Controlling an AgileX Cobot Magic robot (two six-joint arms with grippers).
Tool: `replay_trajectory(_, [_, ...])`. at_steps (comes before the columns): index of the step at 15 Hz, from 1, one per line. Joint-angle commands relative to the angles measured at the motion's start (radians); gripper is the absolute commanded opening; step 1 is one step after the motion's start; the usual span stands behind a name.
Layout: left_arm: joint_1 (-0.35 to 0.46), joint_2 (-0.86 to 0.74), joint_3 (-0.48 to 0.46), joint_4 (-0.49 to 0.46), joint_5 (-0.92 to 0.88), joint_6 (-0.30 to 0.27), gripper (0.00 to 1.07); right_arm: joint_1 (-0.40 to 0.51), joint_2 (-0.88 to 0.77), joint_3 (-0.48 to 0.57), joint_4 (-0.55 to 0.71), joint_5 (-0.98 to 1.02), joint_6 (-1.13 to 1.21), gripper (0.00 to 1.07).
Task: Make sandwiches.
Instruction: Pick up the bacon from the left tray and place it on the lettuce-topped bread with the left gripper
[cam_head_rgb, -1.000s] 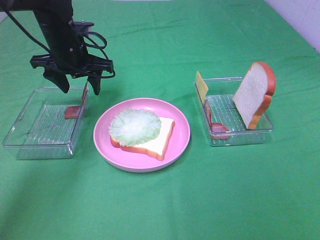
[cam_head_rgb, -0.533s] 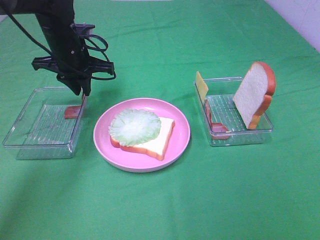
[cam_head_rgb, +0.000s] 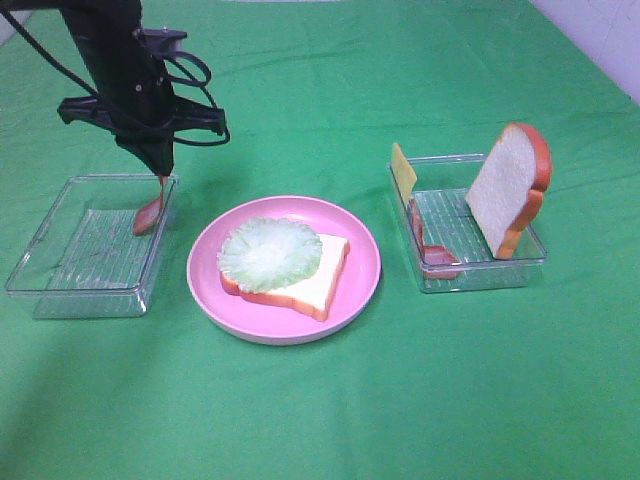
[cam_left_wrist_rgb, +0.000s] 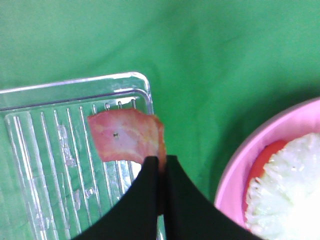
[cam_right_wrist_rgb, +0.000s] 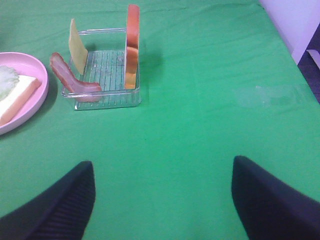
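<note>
A white bread slice (cam_head_rgb: 325, 285) topped with pale green lettuce (cam_head_rgb: 270, 253) lies on the round pink plate (cam_head_rgb: 362, 268). My left gripper (cam_head_rgb: 160, 176) is shut on one end of a reddish bacon strip (cam_head_rgb: 148, 214), which hangs over the right side of the left clear tray (cam_head_rgb: 75, 300). In the left wrist view the fingers (cam_left_wrist_rgb: 150, 190) pinch the bacon (cam_left_wrist_rgb: 125, 142) above the tray corner (cam_left_wrist_rgb: 142, 80), with the plate (cam_left_wrist_rgb: 235, 175) and lettuce (cam_left_wrist_rgb: 285, 190) beside them. My right gripper (cam_right_wrist_rgb: 162, 160) is open and empty over bare green cloth, out of the exterior view.
The right clear tray (cam_head_rgb: 480, 278) holds an upright bread slice (cam_head_rgb: 510, 190), a yellow cheese square (cam_head_rgb: 402, 172) and a second bacon strip (cam_head_rgb: 430, 250). The right wrist view shows that tray (cam_right_wrist_rgb: 107, 102), its bread (cam_right_wrist_rgb: 132, 45), cheese (cam_right_wrist_rgb: 77, 45) and bacon (cam_right_wrist_rgb: 70, 77).
My left gripper went from open around the bacon in the left tray to shut on it, with the strip's lower end still in the tray.
</note>
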Motion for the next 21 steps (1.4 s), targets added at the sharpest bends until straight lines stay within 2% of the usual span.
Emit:
replay_trajectory(1, [-0.01, -0.08, -0.007, -0.081, 0.01, 0.033, 0.0, -0.006, -0.008, -0.003, -0.004, -0.012, -0.011, 0.72])
replay_trajectory(3, [-0.01, -0.124, -0.007, -0.183, 0.015, 0.087, 0.0, -0.006, -0.008, -0.003, -0.004, -0.012, -0.011, 0.72])
replay_trajectory(4, [-0.01, -0.149, -0.005, -0.367, 0.016, 0.182, 0.0, -0.006, -0.008, -0.003, -0.004, -0.012, -0.011, 0.72])
replay_trajectory(5, [-0.01, -0.151, -0.005, -0.488, 0.018, 0.255, 0.0, -0.006, -0.008, -0.003, -0.004, -0.012, -0.011, 0.72])
replay_trajectory(6, [-0.011, -0.149, -0.005, -0.53, 0.019, 0.278, 0.0, -0.006, -0.008, -0.003, -0.004, -0.012, -0.011, 0.72])
replay_trajectory(7, [-0.021, -0.144, -0.005, -0.601, 0.02, 0.325, 0.0, -0.006, -0.008, -0.003, -0.004, -0.012, -0.011, 0.72])
replay_trajectory(9, [-0.058, -0.13, -0.005, -0.665, 0.019, 0.355, 0.0, -0.006, -0.008, -0.003, -0.004, -0.012, -0.011, 0.72])
replay_trajectory(12, [-0.147, -0.077, -0.005, -0.664, 0.019, 0.362, 0.0, -0.006, -0.008, -0.003, -0.004, -0.012, -0.011, 0.72])
replay_trajectory(15, [-0.176, -0.034, -0.005, -0.623, 0.026, 0.365, 0.0, -0.006, -0.008, -0.003, -0.004, -0.012, -0.011, 0.72])
replay_trajectory(17, [-0.176, -0.031, -0.005, -0.538, 0.024, 0.355, 0.0, -0.006, -0.008, -0.003, -0.004, -0.012, -0.011, 0.72])
replay_trajectory(19, [-0.176, -0.029, -0.005, -0.4, 0.023, 0.312, 0.0, -0.006, -0.008, -0.003, -0.004, -0.012, -0.011, 0.72])
replay_trajectory(21, [-0.176, -0.007, -0.005, -0.311, 0.024, 0.282, 0.0, -0.006, -0.008, -0.003, -0.004, -0.012, -0.011, 0.72])
